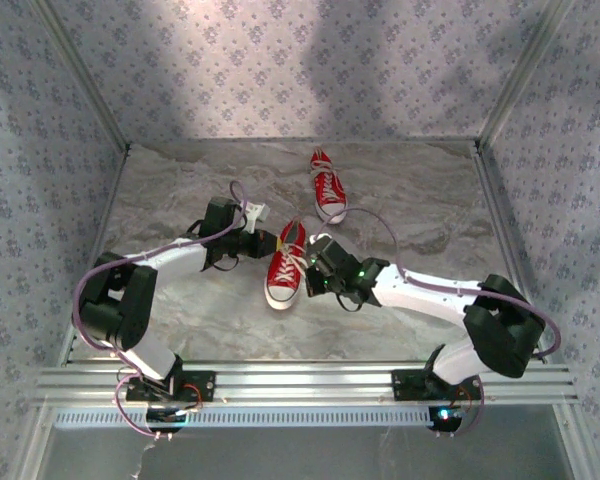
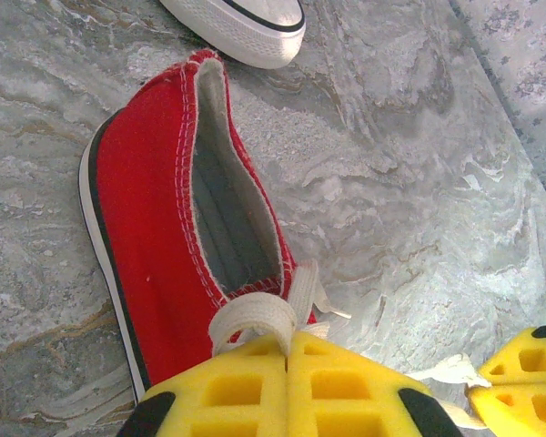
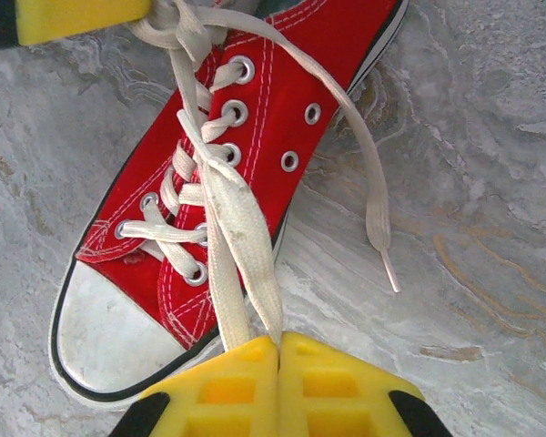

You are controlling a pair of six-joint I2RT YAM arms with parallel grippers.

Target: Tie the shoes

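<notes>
Two red shoes lie on the marble table: the near shoe (image 1: 285,265) between my grippers and the far shoe (image 1: 328,185) behind it. My left gripper (image 1: 265,243) sits at the near shoe's left side, by its ankle opening. It is shut on a white lace loop (image 2: 255,319) beside the heel opening of the near shoe (image 2: 155,237). My right gripper (image 1: 315,262) is at the shoe's right side, shut on a doubled strand of lace (image 3: 246,264) running from the eyelets of the near shoe (image 3: 273,109). A loose lace end (image 3: 373,214) trails on the table.
The far shoe's white toe cap (image 2: 246,27) lies just beyond the near shoe's heel. Patterned walls enclose the table on three sides (image 1: 40,150). An aluminium rail (image 1: 300,380) carries both arm bases. Bare marble (image 1: 430,210) lies to the right.
</notes>
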